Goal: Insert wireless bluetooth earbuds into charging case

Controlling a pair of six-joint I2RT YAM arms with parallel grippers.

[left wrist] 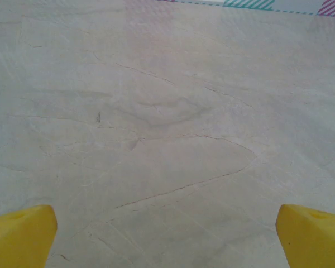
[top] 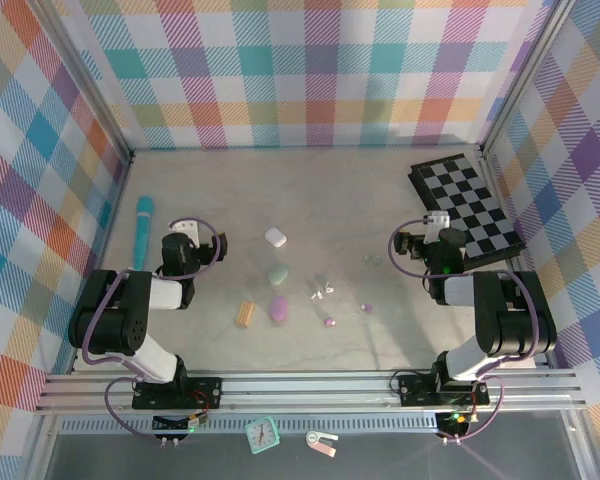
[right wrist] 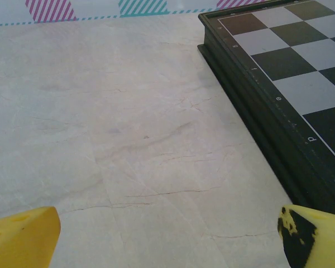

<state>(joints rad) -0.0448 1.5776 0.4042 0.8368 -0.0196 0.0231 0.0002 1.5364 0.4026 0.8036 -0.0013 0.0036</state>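
Waiting to begin, by the look of it: nothing is gripped. The left claw stands wide, its yellow fingertips at the lower corners of its own view with bare surface ahead. The right claw is spread just as wide, with the chessboard close on its right.

Between the two claws, nearer the left one and to its right, three pebble-shaped cases lie in a row: white case, green case and purple case. All look shut. A tan ribbed block lies just beside the purple one.

The buds lie loose to the right claw's left: pale greenish earbuds closest, then white earbuds and purple earbuds.

This split probably lets one claw steady a case while the other feeds buds. A lid likely has to open first.
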